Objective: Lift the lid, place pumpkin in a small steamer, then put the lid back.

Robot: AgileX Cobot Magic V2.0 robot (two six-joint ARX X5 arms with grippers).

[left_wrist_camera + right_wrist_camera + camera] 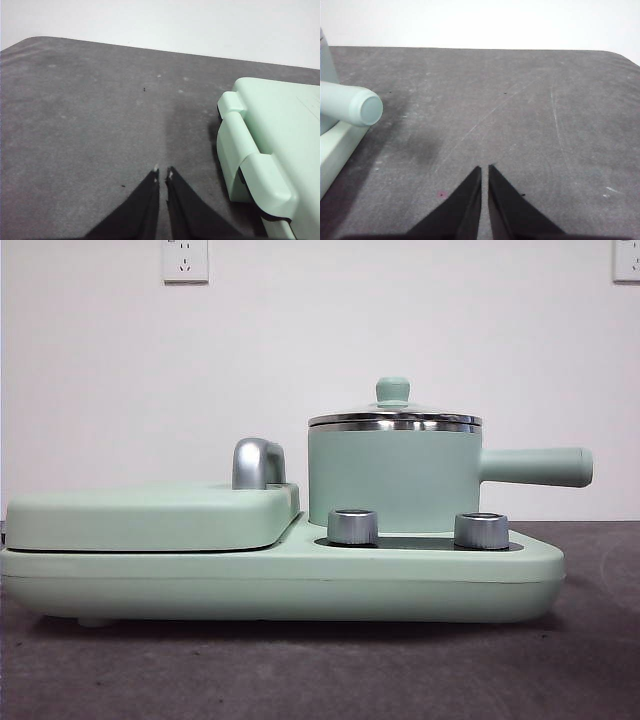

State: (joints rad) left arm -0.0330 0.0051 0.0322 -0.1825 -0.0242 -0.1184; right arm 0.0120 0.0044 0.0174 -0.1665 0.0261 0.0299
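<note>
The small steamer, a mint-green pot with a chrome rim, stands on the right side of a mint-green cooker base. Its long side handle points right, and the handle's end also shows in the right wrist view. The lid with its mint knob rests on the pot. The pumpkin is out of view. My left gripper hovers shut over bare grey table beside the cooker's hinged cover. My right gripper is shut over the table, apart from the handle.
The flat hinged cover with a chrome handle fills the cooker's left half. Two chrome dials sit in front of the pot. Wall sockets hang on the white wall behind.
</note>
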